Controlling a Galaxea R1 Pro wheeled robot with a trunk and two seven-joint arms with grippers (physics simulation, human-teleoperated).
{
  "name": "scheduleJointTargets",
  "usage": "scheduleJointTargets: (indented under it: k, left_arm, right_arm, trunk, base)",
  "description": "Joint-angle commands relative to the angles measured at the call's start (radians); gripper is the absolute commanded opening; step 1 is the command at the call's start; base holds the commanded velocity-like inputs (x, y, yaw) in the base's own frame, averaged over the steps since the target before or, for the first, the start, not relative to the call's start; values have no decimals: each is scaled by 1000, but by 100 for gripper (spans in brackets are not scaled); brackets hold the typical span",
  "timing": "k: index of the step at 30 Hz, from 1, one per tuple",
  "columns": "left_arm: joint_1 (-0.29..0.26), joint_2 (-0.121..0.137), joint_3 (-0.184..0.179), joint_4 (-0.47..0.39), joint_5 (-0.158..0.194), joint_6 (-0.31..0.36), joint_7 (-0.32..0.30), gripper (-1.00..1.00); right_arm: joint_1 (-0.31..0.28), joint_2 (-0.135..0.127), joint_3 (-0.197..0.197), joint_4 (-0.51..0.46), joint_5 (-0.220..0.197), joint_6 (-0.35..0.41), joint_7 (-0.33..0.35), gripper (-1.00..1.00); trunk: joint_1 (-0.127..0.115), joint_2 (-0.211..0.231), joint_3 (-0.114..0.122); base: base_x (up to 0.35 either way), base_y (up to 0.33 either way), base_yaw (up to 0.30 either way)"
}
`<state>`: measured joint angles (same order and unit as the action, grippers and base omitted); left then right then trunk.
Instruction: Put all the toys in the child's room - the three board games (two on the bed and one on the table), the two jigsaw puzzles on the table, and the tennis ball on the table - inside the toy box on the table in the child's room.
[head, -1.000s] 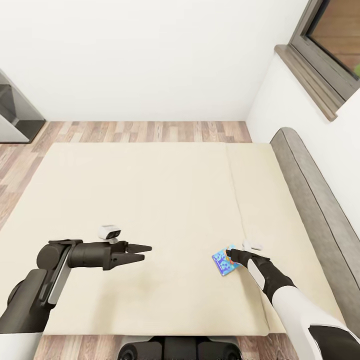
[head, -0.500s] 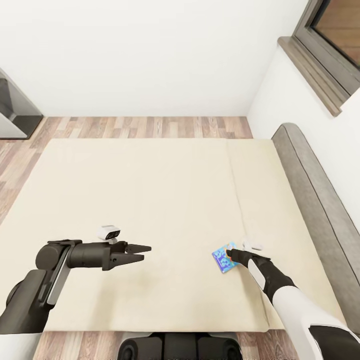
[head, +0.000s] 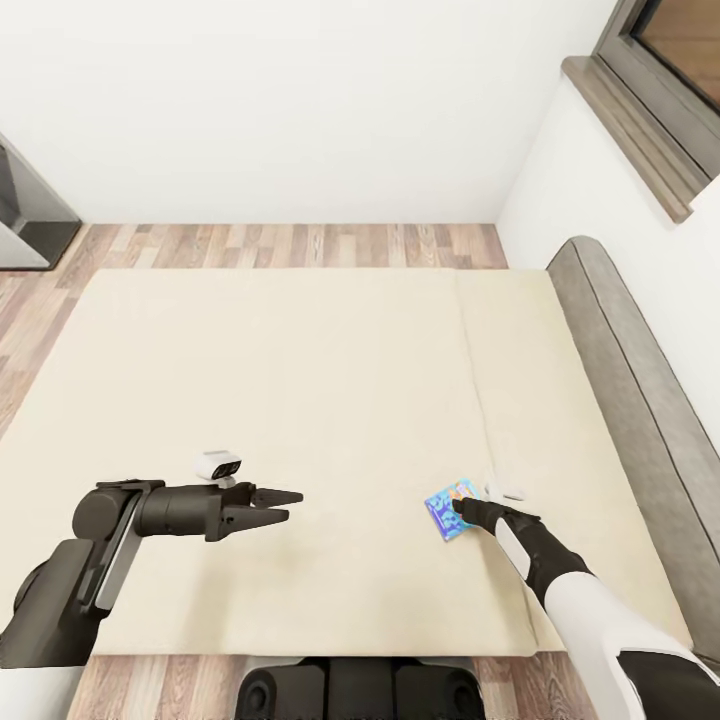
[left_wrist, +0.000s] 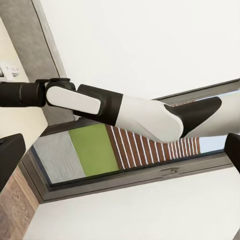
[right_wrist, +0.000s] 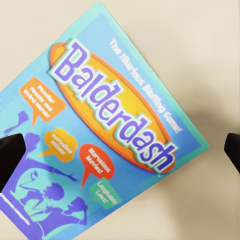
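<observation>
Camera shifted, right pincer (head: 463, 506) over board game (head: 446, 508)

light: bright, even — shadows: faint | focus: slightly soft — glare: none

Bare bed (head: 300, 380) around board game (head: 447, 508)

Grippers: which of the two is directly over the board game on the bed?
The right gripper, above the blue Balderdash board game; the left gripper hangs over bare bed.
</observation>
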<state>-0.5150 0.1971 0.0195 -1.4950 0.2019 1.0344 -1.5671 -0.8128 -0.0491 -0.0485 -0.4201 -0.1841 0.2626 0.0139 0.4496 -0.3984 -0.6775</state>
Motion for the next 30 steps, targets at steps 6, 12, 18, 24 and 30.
scheduleJointTargets:
  k: [6,12,18,24,30]
  left_arm:
    - [0,0,1,1,-1,10,-4,100]
    - [0,3,2,2,-1,10,-4,100]
    - [0,2,2,2,-1,10,-4,100]
    - [0,-1,1,2,-1,10,-4,100]
    - [0,-2,2,2,-1,10,-4,100]
  right_arm:
    - [-2,-3,-4,-7,-5,3,0,100]
    - [-19,-10,-4,-32,-5,6,0,100]
    - [-45,-10,-4,-44,-3,14,-4,100]
    - [-53,-8,-4,-47,-3,11,-6,100]
    - [-54,-9,-4,-48,-3,-1,-7,100]
  trunk:
    - [0,-2,-11]
    - [0,-2,-21]
    - [0,-2,-31]
    - [0,-2,-40]
    - [0,-2,-44]
  base:
    - [0,0,0]
    - [0,0,0]
    - [0,0,0]
    - [0,0,0]
    - [0,0,0]
